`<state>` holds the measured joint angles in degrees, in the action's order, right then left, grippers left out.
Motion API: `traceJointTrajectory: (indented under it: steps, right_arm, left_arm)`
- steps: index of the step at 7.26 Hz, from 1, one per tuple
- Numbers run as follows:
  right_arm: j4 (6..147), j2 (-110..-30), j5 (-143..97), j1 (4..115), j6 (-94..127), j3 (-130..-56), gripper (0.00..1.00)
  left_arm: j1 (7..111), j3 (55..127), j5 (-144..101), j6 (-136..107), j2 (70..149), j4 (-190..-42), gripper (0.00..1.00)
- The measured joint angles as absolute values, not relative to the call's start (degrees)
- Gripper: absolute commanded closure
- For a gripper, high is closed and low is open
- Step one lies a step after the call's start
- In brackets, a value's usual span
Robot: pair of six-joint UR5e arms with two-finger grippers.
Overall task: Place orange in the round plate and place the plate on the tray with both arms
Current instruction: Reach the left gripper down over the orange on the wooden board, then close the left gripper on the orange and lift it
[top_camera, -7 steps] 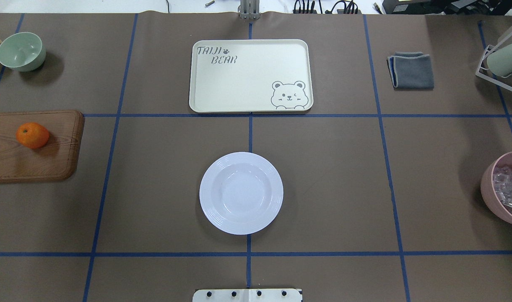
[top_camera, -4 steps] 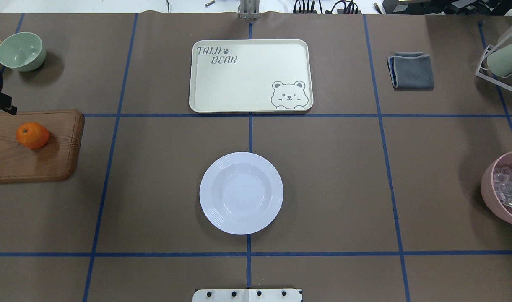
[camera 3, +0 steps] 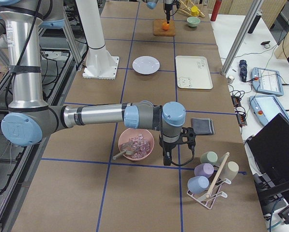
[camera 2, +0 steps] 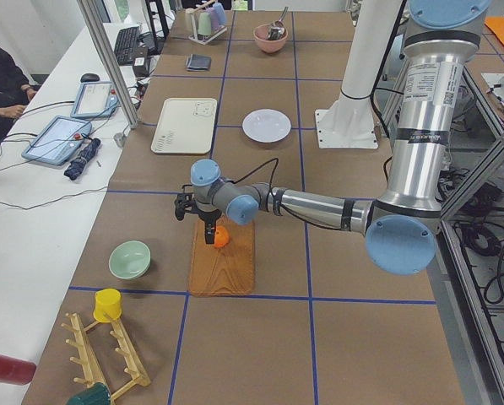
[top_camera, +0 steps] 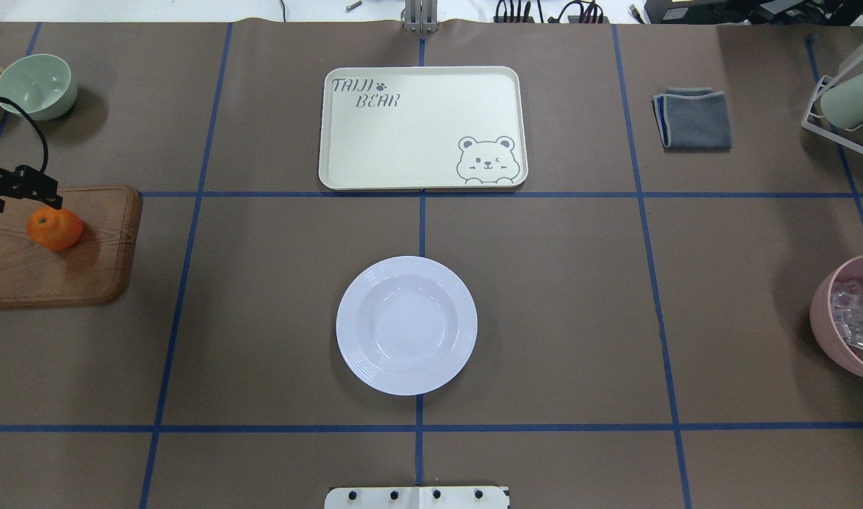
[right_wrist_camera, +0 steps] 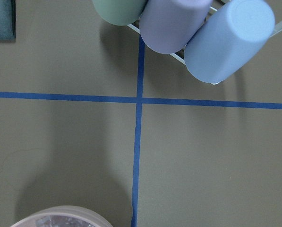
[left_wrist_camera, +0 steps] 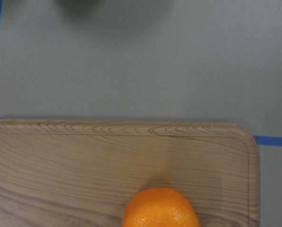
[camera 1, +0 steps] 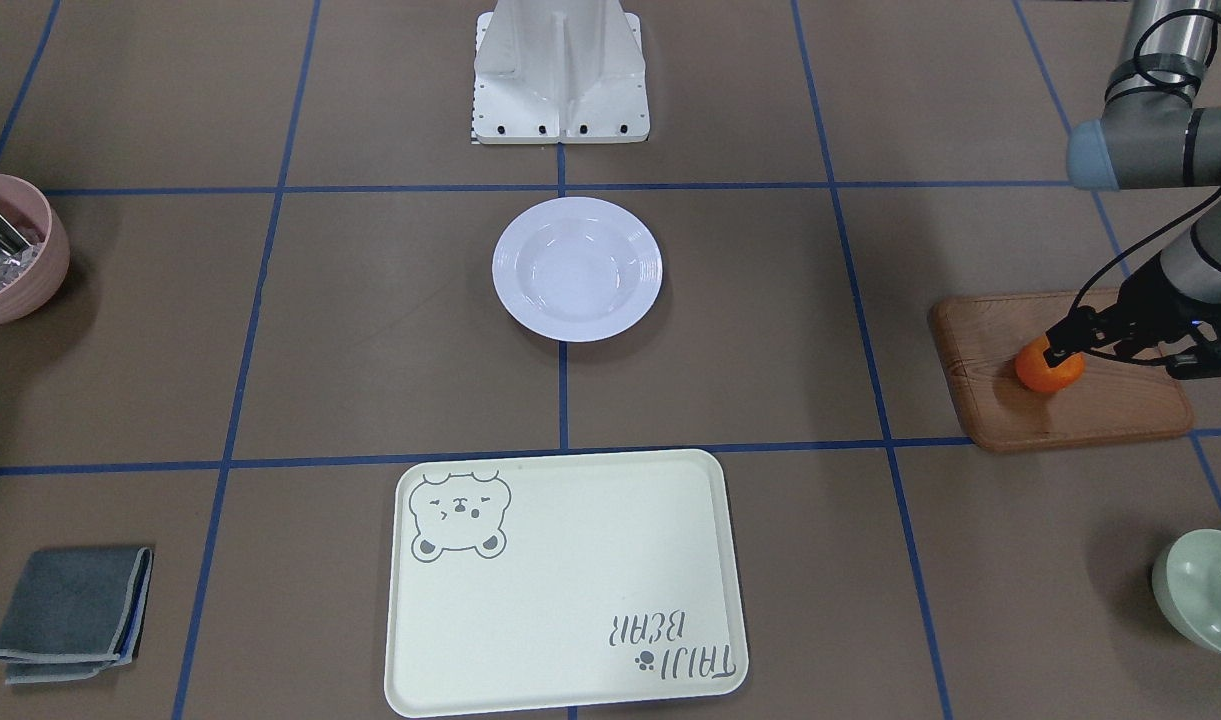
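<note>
Near orange (top_camera: 54, 228), left end effector (top_camera: 49, 200) cropped.

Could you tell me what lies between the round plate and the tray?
Only bare brown paper and blue tape lines, in the overhead view.

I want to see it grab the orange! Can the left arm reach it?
Probably yes. The left gripper hangs close by the orange on the wooden board, and nothing stands between them.

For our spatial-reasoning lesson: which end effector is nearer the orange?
Left. The left end effector is right at the orange; the right end effector is far off, by the pink bowl.
</note>
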<state>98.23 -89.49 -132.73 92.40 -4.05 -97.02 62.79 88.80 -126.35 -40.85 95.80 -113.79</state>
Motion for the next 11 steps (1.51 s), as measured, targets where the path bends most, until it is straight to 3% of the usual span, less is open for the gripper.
traceJointTrajectory:
  steps: [3,10,11]
  right_arm:
    - [98.26,-89.47,-133.01,92.38,-4.04,-96.95,0.0]
    - [98.35,-89.39,-133.32,92.37,-4.04,-96.72,0.0]
    - [98.35,-89.39,-133.51,92.37,-4.04,-96.72,0.0]
  left_arm:
    - [61.24,84.35,-125.02,-41.15,96.13,-118.55,0.02]
    - [59.84,83.9,-125.59,-42.46,96.19,-119.46,0.03]
    - [59.74,83.98,-125.59,-42.41,95.73,-119.46,0.36]
